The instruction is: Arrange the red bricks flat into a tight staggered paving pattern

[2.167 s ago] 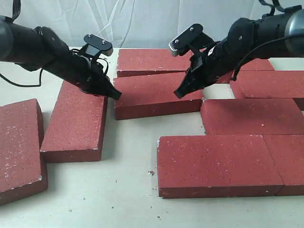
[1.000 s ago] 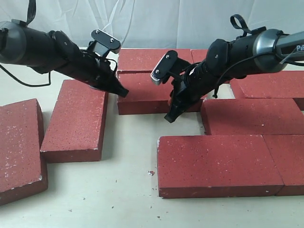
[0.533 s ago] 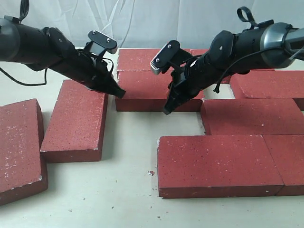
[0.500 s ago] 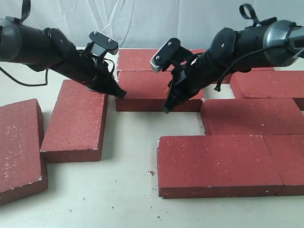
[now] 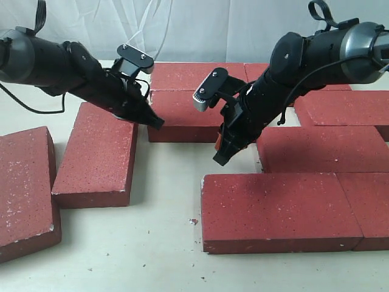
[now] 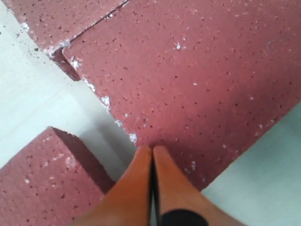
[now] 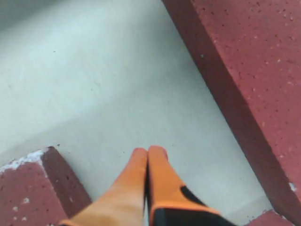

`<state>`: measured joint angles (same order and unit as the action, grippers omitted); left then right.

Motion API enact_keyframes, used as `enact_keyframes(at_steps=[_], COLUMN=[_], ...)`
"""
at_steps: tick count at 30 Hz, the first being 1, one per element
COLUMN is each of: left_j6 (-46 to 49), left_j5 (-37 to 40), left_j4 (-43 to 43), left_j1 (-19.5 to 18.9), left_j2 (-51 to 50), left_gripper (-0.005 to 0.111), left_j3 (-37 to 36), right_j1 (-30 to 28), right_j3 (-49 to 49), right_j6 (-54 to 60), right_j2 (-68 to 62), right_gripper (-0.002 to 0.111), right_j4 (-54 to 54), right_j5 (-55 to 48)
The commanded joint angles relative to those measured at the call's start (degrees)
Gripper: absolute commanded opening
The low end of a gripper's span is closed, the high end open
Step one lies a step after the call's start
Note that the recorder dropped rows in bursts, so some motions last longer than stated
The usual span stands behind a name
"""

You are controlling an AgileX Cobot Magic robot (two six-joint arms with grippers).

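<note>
Bricks [image 5: 279,210], red, lie flat on the pale table [image 5: 158,243], with gaps between several. The right gripper [image 5: 220,159], fingers pressed together, hangs over bare table between the front row and the middle brick [image 5: 182,118]. The left gripper [image 5: 157,123], fingers likewise together, meets that brick's left edge.

Left arm [image 5: 55,64] and right arm [image 5: 304,58] are matte black with looped black cables; fingers [image 6: 134,188] orange (black patches).

Pale table [image 5: 158,243] — white curtain [image 5: 200,27].
</note>
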<state>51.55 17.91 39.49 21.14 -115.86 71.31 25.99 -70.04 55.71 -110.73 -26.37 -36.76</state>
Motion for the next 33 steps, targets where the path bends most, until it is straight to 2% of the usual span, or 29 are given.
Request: enact_keyframes(at_steps=[1,7,14,17,29,33], left_j6=[0.05,1.72,-0.42,-0.42,-0.43,-0.19], left_j5=[-1.59,-3.62,-3.45,-0.80,-3.58,-3.45], left_j4=[1.68,1.92,0.96,0.48,2.39,2.49], left_j1=[1.47,2.73,0.20,-0.61,-0.37,1.27], left_j2=[-0.03,-0.03,2.20,2.34,-2.57,-3.38], left_gripper=[0.000,0.000,0.000,0.000,0.000,0.000], left_j3=[0.16,0.16,0.16,0.16,0.94,1.62], right_j1=[0.05,0.05,0.05,0.05,0.05,0.05], right_j3=[-0.08,-0.08,-0.08,-0.08,-0.08,-0.08], right_j6=[0.10,-0.06,-0.06,-0.06,-0.30,-0.30], right_j2=[-1.12,-1.12,-1.12,-1.12,-1.12,-1.12], right_gripper=[-0.001,-0.001,-0.001,-0.001,-0.001,-0.001], right_j4=[0.61,0.61,0.61,0.61,0.35,0.35], right_j5=[3.85,7.07,7.66,7.97,9.13,9.13])
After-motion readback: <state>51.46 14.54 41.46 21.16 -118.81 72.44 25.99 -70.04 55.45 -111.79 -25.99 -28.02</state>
